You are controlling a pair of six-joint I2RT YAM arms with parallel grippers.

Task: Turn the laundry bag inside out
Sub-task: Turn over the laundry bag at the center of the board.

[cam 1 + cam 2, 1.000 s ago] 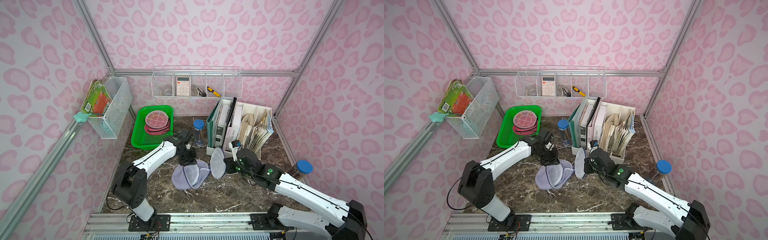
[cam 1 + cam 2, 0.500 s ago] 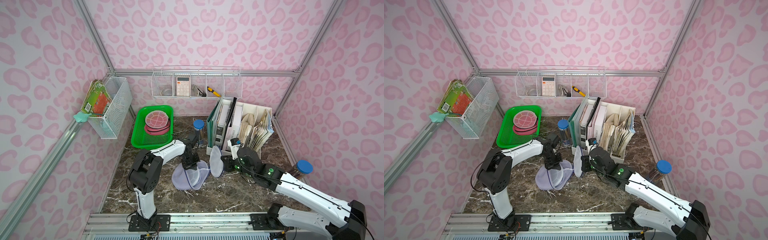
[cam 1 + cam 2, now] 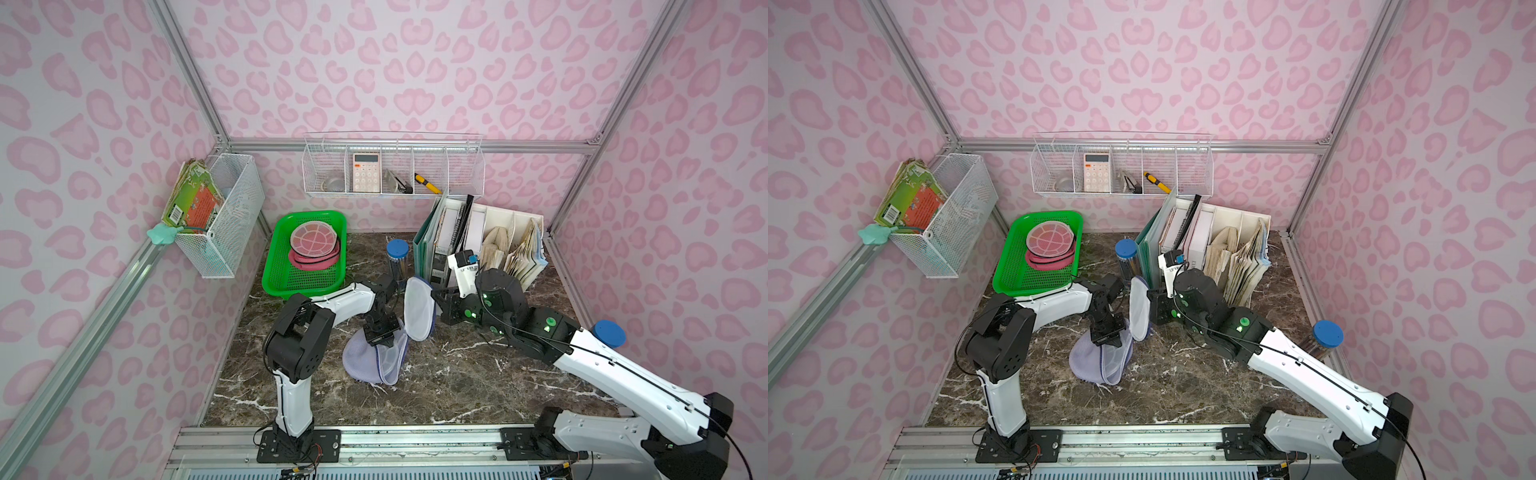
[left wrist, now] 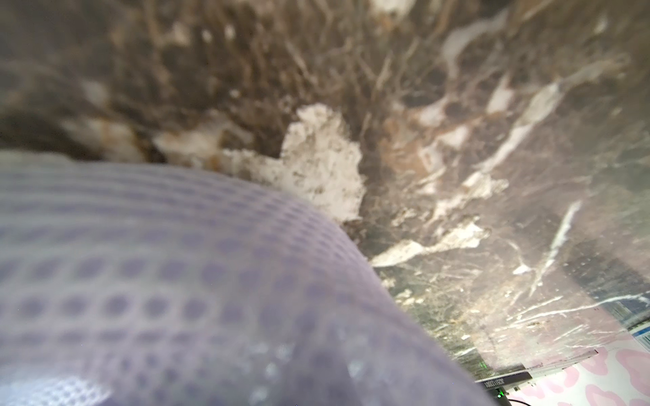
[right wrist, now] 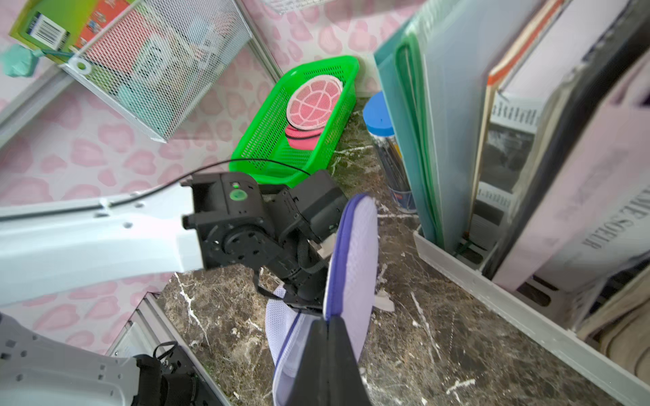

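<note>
Right wrist view: right gripper (image 5: 329, 321) is pinching the laundry bag (image 5: 355, 253) rim upright; left gripper (image 5: 305, 300), just closed inside, is readying pull-through.

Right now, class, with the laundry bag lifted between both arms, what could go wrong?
1. The right hand pinches only the rim of the laundry bag; a hard pull may slip it free.
2. The left hand sits shut at the bag's opening; the thin mesh could snag or tear between them.
3. The blue-lidded tube stands close behind; a swinging arm might topple it.
</note>
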